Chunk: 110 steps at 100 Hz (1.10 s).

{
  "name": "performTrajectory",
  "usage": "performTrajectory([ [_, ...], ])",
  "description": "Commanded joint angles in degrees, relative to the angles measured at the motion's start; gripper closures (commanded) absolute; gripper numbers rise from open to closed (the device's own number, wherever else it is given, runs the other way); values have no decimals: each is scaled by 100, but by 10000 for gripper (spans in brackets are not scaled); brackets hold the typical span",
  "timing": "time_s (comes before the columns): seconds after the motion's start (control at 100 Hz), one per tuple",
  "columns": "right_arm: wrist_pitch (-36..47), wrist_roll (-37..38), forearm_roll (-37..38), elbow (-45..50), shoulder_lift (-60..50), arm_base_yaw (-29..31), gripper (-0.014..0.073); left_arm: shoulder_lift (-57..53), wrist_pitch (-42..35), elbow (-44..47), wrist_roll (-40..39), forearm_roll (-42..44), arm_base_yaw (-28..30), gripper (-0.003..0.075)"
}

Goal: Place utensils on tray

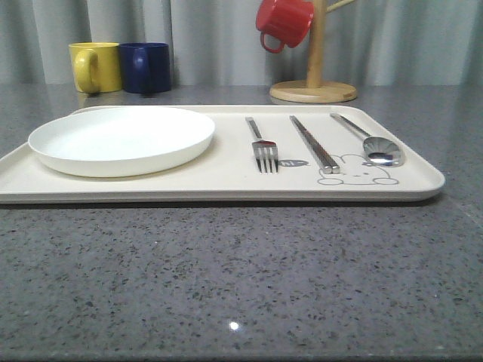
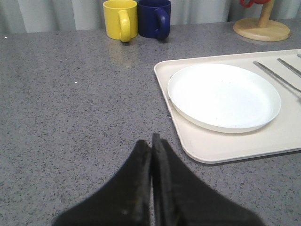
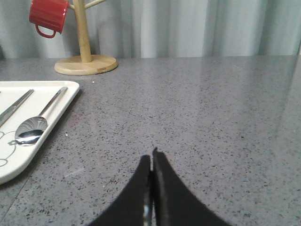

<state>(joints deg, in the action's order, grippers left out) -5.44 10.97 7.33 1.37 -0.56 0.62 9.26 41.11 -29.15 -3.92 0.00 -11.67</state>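
The cream tray (image 1: 226, 185) lies across the grey counter. On its right half rest a silver fork (image 1: 263, 145), a pair of flat chopsticks (image 1: 314, 143) and a spoon (image 1: 374, 143), side by side over the rabbit drawing. My left gripper (image 2: 151, 141) is shut with nothing in it, hovering over bare counter to the left of the tray (image 2: 225, 146). My right gripper (image 3: 152, 157) is shut and empty too, above the counter to the right of the tray (image 3: 28, 155), where the spoon (image 3: 33, 127) lies near the rim.
A round white plate (image 1: 121, 139) sits on the tray's left half. Yellow (image 1: 94, 66) and blue (image 1: 145, 66) mugs stand at the back left. A wooden mug tree (image 1: 314, 75) with a red mug (image 1: 283, 23) stands behind the tray.
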Motion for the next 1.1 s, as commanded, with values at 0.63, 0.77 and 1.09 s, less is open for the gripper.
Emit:
performTrajectory([
  [0.63,477,-61,81,22,-112,39,654,75,-400,-141,-48,0,-30,739],
  [0.77,477,-61,81,22,-112,39,654,75,-660,-44,-58,351,11,739],
  [1.09,477,-61,81,22,-112,39,654,-501,-3362,2062,-436,702,933,740],
])
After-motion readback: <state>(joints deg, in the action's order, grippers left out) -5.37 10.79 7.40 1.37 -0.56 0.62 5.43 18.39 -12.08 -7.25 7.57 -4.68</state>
